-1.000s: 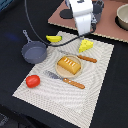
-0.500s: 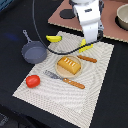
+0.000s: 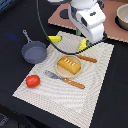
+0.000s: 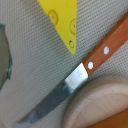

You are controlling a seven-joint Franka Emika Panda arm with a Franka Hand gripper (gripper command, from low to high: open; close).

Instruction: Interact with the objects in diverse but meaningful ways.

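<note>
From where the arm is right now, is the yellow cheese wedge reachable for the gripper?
Probably yes. The yellow cheese wedge lies bare on the mat right below the wrist, with only the orange-handled knife beside it, not over it.

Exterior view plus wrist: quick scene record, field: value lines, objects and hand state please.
bread loaf: on round plate, mat centre
tomato: on mat, near corner
banana: mat's far edge, beside pan
cheese wedge: on mat, next to knife, mostly hidden in exterior view
second knife: in front of plate
hand: above cheese, open
</note>
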